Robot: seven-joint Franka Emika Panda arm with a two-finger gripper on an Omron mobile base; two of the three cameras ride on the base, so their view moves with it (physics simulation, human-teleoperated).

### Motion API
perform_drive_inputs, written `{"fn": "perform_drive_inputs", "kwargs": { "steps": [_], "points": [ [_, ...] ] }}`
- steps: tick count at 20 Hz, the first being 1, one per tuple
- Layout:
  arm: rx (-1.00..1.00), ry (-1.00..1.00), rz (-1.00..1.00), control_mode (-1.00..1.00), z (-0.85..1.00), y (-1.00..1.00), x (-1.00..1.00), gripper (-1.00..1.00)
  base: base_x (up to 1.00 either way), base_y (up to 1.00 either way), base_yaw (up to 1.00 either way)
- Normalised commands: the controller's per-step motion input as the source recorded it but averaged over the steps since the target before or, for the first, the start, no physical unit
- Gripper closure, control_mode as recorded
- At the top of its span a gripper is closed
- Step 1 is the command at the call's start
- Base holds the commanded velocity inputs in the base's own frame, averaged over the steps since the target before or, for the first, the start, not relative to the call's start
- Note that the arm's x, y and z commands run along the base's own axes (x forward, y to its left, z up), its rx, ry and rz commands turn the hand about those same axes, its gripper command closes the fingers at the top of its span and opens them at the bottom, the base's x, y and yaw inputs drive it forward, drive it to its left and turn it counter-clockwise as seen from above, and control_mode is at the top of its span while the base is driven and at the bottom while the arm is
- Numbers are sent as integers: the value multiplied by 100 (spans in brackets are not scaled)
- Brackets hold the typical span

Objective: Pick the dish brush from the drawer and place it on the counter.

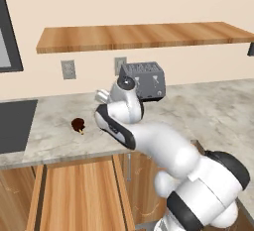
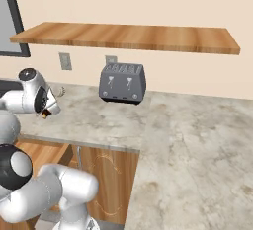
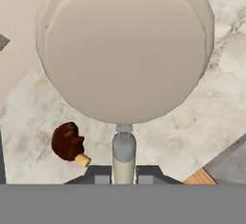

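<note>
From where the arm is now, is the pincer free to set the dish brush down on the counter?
Probably yes. The pincer is shut on the dish brush and hangs over bare counter. The small brown thing lies off to one side and the toaster stands behind, so nothing seems to block a straight drop.

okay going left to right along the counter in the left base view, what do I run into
Dark cooktop → small dark brown round thing → robot arm holding the dish brush → toaster, all on the counter.
</note>
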Motion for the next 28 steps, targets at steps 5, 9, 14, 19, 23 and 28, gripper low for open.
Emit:
{"fn": "perform_drive_inputs", "kwargs": {
  "steps": [5, 9, 14, 19, 23, 28],
  "points": [
    [-18, 54, -11, -100, -89, -8, 98, 100, 0, 0, 0],
    [-11, 49, 0, -100, -100, -7, 68, 100, 0, 0, 0],
    [-3, 31, 0, -100, -100, -20, 31, 100, 0, 0, 0],
    [0, 1, -3, -100, -100, -33, -13, -100, 0, 0, 0],
    [5, -8, -1, -100, -61, -43, -28, -100, 0, 0, 0],
    [30, -52, 0, -100, 73, -55, -59, -100, 0, 0, 0]
  ]
}}
